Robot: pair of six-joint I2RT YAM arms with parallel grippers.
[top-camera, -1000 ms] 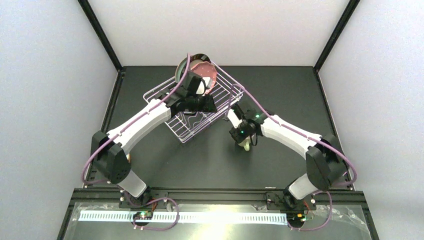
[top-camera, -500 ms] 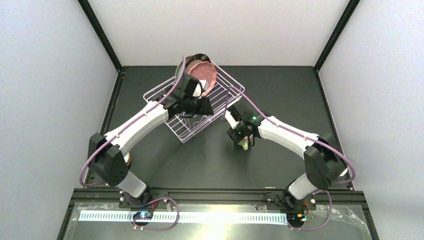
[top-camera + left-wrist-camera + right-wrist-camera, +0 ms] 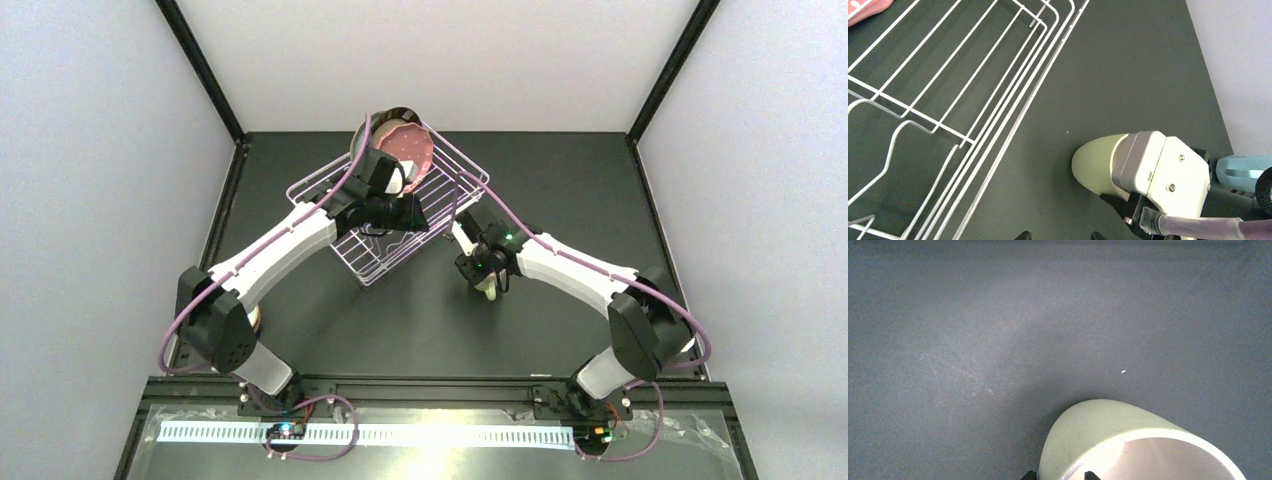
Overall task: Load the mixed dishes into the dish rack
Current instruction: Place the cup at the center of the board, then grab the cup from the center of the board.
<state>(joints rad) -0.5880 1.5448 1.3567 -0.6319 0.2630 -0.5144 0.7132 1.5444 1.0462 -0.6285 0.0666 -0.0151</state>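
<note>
Dish rack (image 3: pixel 385 255) mid-frame in top view, pink speckled plate (image 3: pixel 410 148) propped at its upper corner; pale green mug (image 3: pixel 491 289) just right of rack, outside it. Left wrist: left pincer (image 3: pixel 1059 235) tips apart, empty, over surface (image 3: pixel 1128 60); mug lower right. Right wrist: right pincer (image 3: pixel 1058 475) tips straddle mug wall; clamped or loose, cannot tell.

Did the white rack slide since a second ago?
No. The dish rack has its near corner at the same spot on the black table, with the same gap to the back wall.
</note>
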